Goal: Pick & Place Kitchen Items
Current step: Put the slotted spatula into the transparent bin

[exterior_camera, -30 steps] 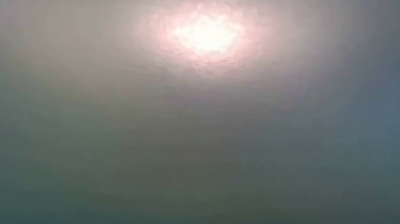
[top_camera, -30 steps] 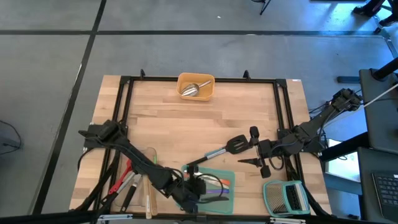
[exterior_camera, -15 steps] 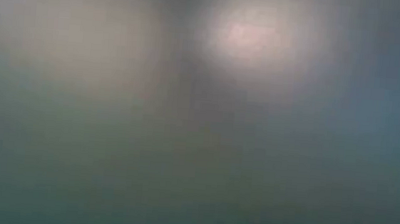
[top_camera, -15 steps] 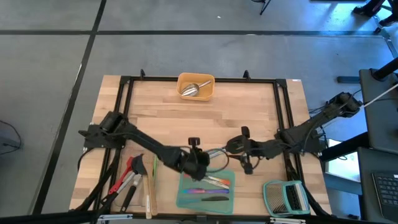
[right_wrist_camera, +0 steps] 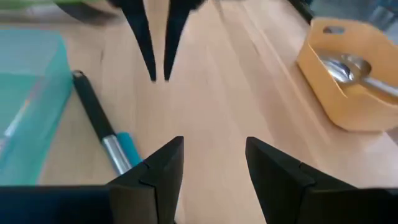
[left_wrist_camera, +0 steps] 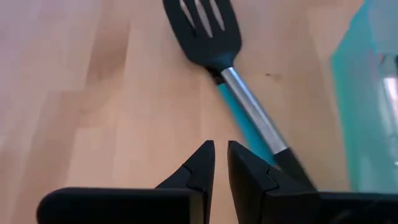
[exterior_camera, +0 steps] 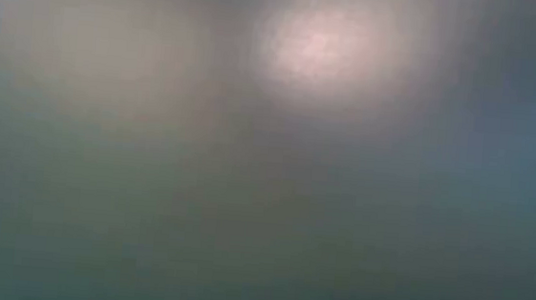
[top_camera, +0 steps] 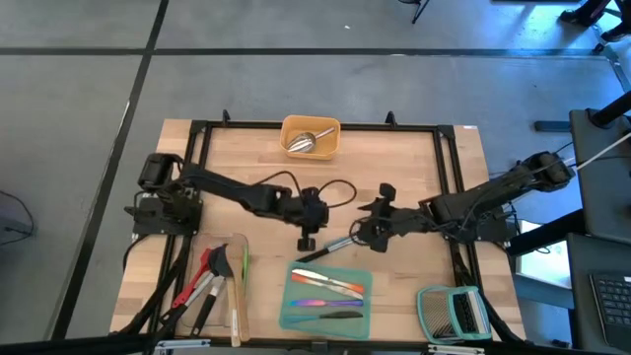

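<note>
A black slotted turner (left_wrist_camera: 205, 28) with a steel neck lies flat on the wood table; its handle (top_camera: 333, 245) points at the near left. My left gripper (left_wrist_camera: 221, 165) hovers mid-table beside that handle. It is all but shut, with only a narrow slit between the fingertips and nothing in it. My right gripper (right_wrist_camera: 214, 162) stands open just right of it (top_camera: 363, 232), over the turner's head end, with bare wood between its fingers. The turner's handle (right_wrist_camera: 93, 112) lies to one side of those fingers. The low view shows only blur.
A teal tray (top_camera: 325, 301) with several utensils sits at the near edge. A clear tray (top_camera: 212, 281) of red and black tools is at the near left. A green-framed slatted rack (top_camera: 452, 312) is at the near right. A yellow tray (top_camera: 311, 138) holding a steel scoop is at the far edge.
My left gripper has swung from over the teal tray at the near edge toward the far edge, to mid-table beside the turner. My right gripper has moved toward the table's left and sunk, tipping further down, over the turner's head. The turner has stayed in place.
</note>
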`<state>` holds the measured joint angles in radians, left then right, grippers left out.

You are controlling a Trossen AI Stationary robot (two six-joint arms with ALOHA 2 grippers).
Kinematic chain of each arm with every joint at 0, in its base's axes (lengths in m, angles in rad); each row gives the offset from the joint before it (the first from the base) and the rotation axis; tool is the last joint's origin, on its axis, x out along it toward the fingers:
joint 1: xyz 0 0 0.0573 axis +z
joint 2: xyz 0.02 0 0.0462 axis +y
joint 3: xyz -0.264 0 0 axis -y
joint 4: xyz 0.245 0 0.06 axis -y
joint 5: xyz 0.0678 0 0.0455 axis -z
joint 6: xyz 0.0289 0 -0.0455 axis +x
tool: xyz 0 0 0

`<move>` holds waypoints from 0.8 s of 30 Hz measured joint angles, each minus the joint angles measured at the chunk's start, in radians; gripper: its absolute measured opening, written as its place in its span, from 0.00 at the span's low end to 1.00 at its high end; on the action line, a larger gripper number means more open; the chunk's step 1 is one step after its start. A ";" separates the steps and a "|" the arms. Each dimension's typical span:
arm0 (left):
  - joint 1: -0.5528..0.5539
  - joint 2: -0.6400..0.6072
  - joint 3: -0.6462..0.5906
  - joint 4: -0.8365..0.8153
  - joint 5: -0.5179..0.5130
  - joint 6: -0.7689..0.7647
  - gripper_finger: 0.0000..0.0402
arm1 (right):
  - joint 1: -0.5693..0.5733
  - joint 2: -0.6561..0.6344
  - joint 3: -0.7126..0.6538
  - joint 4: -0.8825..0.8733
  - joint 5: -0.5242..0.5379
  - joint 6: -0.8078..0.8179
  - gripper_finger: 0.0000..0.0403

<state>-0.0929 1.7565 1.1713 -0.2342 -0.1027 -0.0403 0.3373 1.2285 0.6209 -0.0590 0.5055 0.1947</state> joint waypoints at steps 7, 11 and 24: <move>0.062 0.007 -0.010 0.034 0.000 0.082 0.11 | -0.132 0.027 0.000 -0.065 -0.331 0.003 0.44; 0.108 0.000 -0.087 0.205 0.041 0.083 0.09 | -0.189 0.097 0.000 -0.057 -0.399 -0.027 0.44; 0.201 -0.006 -0.283 0.531 0.185 0.002 0.10 | -0.243 0.192 0.000 -0.031 -0.415 -0.079 0.44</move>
<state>0.1081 1.7508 0.8883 0.2970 0.0822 -0.0383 0.0944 1.4204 0.6209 -0.0904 0.0901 0.1154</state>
